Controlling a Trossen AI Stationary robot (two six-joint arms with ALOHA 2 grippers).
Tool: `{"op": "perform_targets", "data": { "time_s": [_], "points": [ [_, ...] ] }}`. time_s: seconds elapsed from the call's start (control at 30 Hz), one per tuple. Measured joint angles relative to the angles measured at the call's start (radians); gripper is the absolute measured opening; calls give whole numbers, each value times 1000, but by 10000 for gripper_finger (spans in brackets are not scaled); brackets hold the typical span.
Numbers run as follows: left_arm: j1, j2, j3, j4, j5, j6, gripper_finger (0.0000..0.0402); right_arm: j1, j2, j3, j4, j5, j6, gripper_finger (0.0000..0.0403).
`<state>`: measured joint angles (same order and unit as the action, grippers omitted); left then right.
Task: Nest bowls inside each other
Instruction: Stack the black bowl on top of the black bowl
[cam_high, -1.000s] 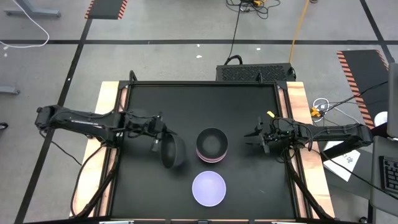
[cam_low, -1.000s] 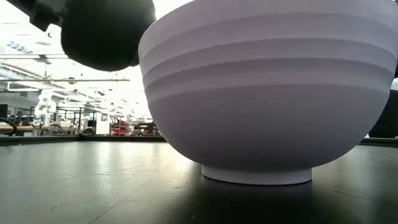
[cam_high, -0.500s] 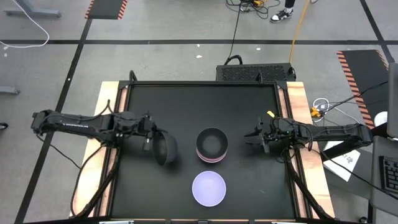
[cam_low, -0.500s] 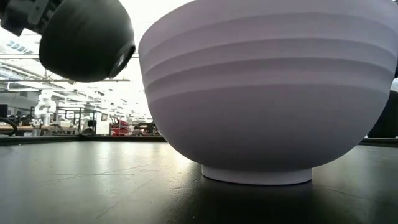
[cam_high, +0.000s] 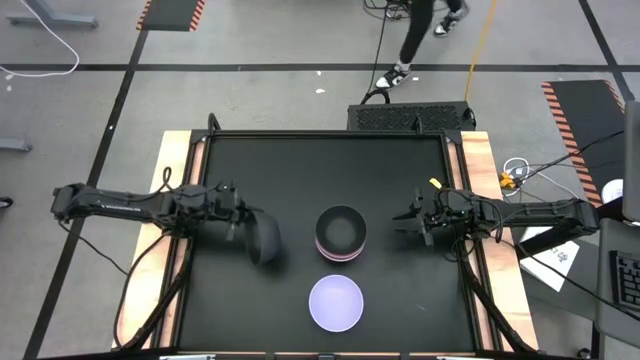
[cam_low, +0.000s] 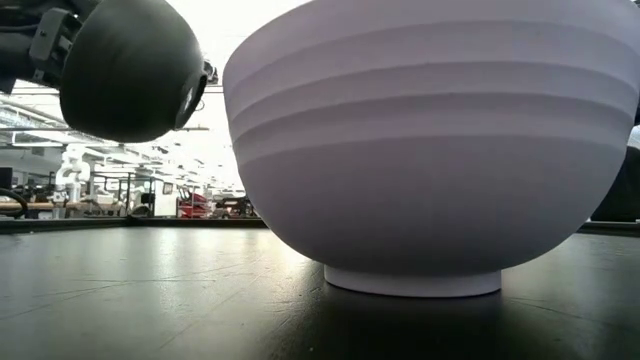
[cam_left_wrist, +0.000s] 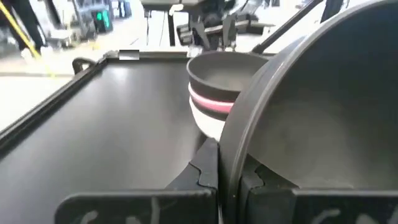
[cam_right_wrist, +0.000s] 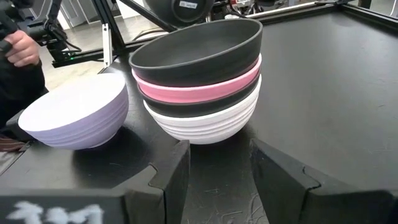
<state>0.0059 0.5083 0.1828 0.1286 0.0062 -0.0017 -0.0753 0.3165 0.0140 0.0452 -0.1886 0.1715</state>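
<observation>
Black desk (cam_high: 300, 160) mostly bare toward its far edge. Stack of four nested bowls (cam_high: 341, 234) sits mid-desk, lavender bowl (cam_high: 335, 303) alone near the front edge. Left tool (cam_high: 237, 215) clamped on a tilted black bowl (cam_high: 262, 238), lifted left of the stack. Right tool (cam_high: 412, 221) low, fingers apart, right of stack.
</observation>
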Motion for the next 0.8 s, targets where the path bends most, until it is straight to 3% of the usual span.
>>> {"op": "perform_targets", "data": {
  "time_s": [0.2,0.43,0.73,0.8],
  "points": [
    [0,1,-78,269,77,19,4,0,0,0,2,0,0,157],
    [4,45,-3,291,99,29,4,0,0,0,13,0,0,157],
    [106,327,218,230,132,59,4,0,0,0,33,-3,-4,157],
    [153,409,273,219,179,52,4,0,0,0,32,-3,-2,157]
  ]
}}
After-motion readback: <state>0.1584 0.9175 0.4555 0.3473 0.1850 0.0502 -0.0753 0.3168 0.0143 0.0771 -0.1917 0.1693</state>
